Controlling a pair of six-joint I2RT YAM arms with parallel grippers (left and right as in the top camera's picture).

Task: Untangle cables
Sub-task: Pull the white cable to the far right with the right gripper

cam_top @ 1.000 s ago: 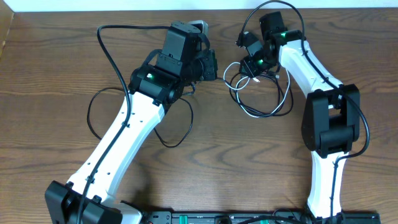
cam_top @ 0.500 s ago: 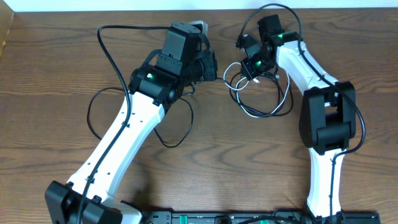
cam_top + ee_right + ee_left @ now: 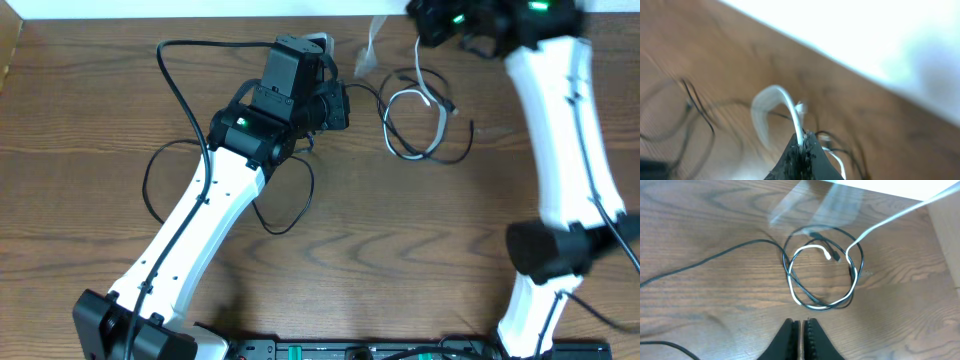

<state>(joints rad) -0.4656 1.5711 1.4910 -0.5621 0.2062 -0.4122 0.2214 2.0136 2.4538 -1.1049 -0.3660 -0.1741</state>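
Note:
A coil of thin black cables and one white cable lies on the wooden table at the back right; it also shows in the left wrist view. My right gripper is raised near the table's back edge. It is shut on the white cable, which rises from the coil and blurs with motion. My left gripper sits just left of the coil, its jaws shut and empty, a short way from the coil. One black cable trails left from the coil.
The table's back edge meets a white wall. Thicker black arm wires loop beside the left arm and under it. The right arm's white link crosses the right side of the table.
My right arm has swung up and back from the coil, pulling the white cable up with it. The coil has shifted and loosened. The left arm has not moved.

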